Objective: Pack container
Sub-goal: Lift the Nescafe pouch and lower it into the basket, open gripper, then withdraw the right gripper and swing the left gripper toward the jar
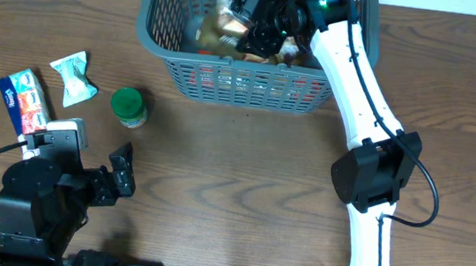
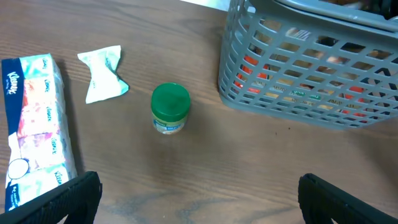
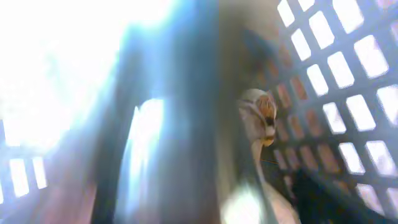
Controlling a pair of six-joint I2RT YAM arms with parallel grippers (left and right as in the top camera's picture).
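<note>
The dark grey lattice container (image 1: 241, 87) stands at the table's far middle with several packets inside; it also shows in the left wrist view (image 2: 298, 81). My right gripper (image 1: 263, 25) reaches down inside it among the packets. The right wrist view is badly blurred: only the lattice wall (image 3: 336, 93) and a pale packet (image 3: 261, 118) can be made out, and the jaws are unreadable. My left gripper (image 1: 118, 174) is open and empty above bare table (image 2: 199, 199), at the front left, well away from the container.
Left of the container lie a green-lidded jar (image 1: 129, 106) (image 2: 170, 107), a white and green wrapped packet (image 1: 74, 78) (image 2: 102, 73) and a tissue pack (image 1: 24, 102) (image 2: 34, 124). The right arm spans from the front edge to the container.
</note>
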